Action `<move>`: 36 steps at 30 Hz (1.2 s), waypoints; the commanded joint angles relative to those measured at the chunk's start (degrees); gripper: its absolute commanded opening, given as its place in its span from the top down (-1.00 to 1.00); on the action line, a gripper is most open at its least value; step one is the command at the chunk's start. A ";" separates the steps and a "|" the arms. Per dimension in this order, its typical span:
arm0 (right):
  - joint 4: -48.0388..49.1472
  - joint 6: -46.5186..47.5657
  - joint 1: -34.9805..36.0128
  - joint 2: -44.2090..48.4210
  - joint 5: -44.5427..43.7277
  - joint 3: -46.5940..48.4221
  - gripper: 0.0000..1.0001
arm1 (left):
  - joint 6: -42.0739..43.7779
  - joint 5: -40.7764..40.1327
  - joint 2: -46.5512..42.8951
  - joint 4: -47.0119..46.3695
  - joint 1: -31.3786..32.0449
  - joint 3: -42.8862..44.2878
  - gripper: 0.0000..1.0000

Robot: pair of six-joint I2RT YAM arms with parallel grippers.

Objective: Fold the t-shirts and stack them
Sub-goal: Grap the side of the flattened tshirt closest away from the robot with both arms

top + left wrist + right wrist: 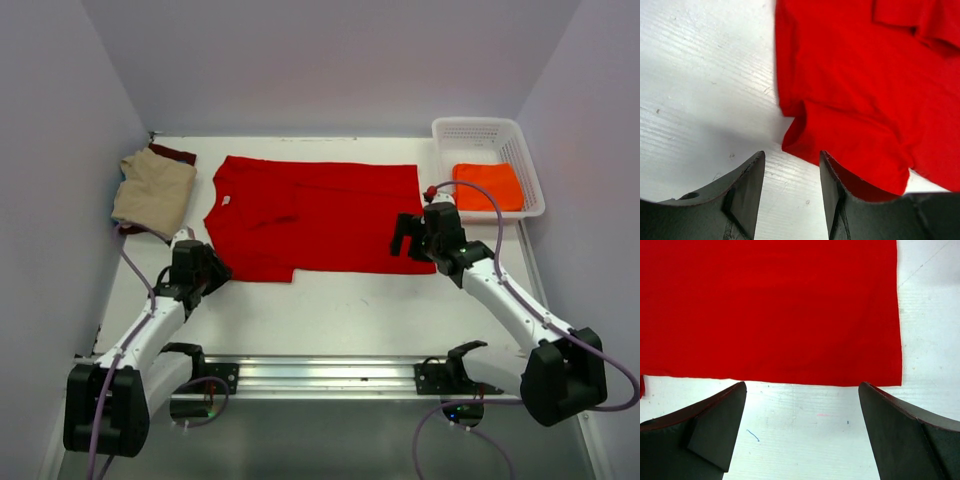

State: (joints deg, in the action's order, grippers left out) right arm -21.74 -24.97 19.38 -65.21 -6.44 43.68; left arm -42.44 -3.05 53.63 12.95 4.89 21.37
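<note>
Dark maroon tee [172, 152] is mostly buried under the tan tee [155, 192], only a far strip and a sliver at near left show, how it's folded can't be told. Top view: left gripper [215, 270] covers the near left corner of the red tee [320, 215], right gripper [401, 238] covers part of its right hem. White neck label [226, 200] too small to read. Purple cable [497, 220] crosses part of the orange tee [490, 185]. Left wrist: red tee runs off the top and right edges, right jaw hides its lowest bit. Right wrist: red tee cut at top and left, both jaws cut off at the bottom edge
</note>
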 commanded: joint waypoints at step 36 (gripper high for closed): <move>8.90 0.10 -0.13 -10.46 7.72 -3.25 0.48 | -6.25 10.61 -3.54 -16.82 0.04 2.71 1.00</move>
State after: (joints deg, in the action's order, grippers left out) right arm -16.88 -25.39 19.38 -74.74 -4.71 40.29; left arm -47.62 7.29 49.10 -6.20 4.91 20.01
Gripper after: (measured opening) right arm 0.272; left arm 0.015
